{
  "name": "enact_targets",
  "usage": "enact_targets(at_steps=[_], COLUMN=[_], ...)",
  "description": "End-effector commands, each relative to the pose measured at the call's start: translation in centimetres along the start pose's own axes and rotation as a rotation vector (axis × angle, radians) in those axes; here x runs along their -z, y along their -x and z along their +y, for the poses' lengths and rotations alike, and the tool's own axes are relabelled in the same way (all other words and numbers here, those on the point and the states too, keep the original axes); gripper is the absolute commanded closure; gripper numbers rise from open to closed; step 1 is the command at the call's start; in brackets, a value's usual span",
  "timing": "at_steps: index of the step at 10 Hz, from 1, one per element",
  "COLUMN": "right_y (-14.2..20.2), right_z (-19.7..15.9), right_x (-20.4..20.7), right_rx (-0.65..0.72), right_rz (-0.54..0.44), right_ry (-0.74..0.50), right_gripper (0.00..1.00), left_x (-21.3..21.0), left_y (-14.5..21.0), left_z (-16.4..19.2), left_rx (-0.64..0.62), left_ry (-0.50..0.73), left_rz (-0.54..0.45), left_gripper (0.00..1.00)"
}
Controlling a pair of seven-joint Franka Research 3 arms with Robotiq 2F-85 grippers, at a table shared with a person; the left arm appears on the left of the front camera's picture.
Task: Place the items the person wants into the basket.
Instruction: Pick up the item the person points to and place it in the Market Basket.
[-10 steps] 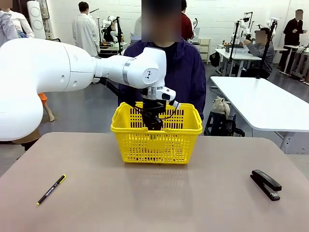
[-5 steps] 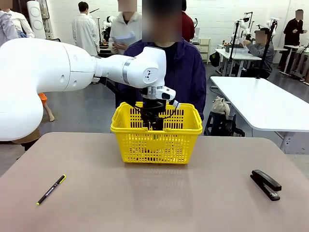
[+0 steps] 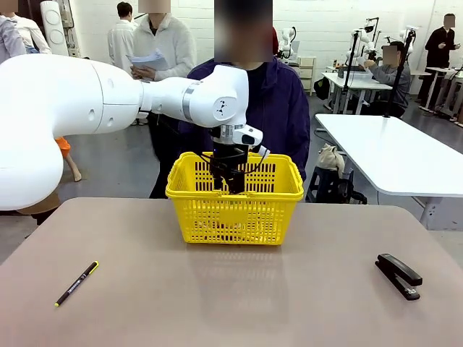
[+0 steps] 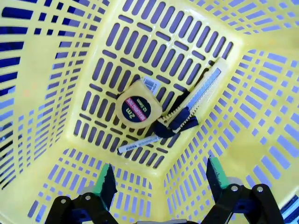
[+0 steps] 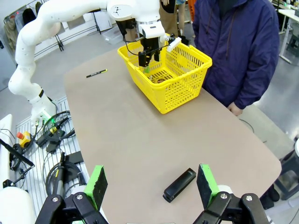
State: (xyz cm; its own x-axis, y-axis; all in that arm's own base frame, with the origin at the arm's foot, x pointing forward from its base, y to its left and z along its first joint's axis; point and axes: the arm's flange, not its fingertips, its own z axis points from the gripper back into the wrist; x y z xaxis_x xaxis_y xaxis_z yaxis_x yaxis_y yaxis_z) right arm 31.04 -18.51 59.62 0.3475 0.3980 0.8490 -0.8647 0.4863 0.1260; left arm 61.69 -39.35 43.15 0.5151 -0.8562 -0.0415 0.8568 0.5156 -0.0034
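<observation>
Left gripper [image 3: 228,182] inside the yellow basket [image 3: 234,217], fingers spread apart and holding nothing.
Front view: basket at the counter's far edge before the person [image 3: 255,108]; lift straight up, clear of the rim. Left wrist view: tape measure [image 4: 138,106], utility knife [image 4: 196,100] and marker [image 4: 140,144] lie touching on the basket floor below. Right wrist view: right gripper [image 5: 152,181] open above the counter.

Basket [image 3: 235,210] wall hides left fingers [image 3: 230,184]; items indistinct
</observation>
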Motion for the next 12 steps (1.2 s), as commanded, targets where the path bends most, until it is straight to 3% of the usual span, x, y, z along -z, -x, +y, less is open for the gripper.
enact_targets(at_steps=[1,4,6,10,12], right_y=[-0.1,-0.1,-0.1,-0.1,-0.1], right_z=[-0.1,-0.1,-0.1,-0.1,-0.1], right_x=[0.2,0.2,0.2,0.2,0.2], right_rx=[-0.015,-0.015,-0.015,-0.015,-0.015], right_rz=[-0.039,-0.039,-0.039,-0.039,-0.039], right_ry=[-0.007,-0.007,-0.007,-0.007,-0.007], right_gripper=[0.0,0.0,0.0,0.0,0.0], left_x=[-4.2,-11.9,-13.9,-13.1,-13.3], left_y=[1.0,6.0,9.8,15.6,16.7], left_z=[-1.9,-6.9,-10.0,-13.6,-13.7], left_rx=[-0.057,-0.115,-0.16,-0.206,-0.225], left_ry=[-0.059,-0.128,-0.116,-0.156,-0.166], left_rz=[0.035,-0.062,-0.116,-0.138,-0.171], left_gripper=[0.0,0.0,0.0,0.0,0.0])
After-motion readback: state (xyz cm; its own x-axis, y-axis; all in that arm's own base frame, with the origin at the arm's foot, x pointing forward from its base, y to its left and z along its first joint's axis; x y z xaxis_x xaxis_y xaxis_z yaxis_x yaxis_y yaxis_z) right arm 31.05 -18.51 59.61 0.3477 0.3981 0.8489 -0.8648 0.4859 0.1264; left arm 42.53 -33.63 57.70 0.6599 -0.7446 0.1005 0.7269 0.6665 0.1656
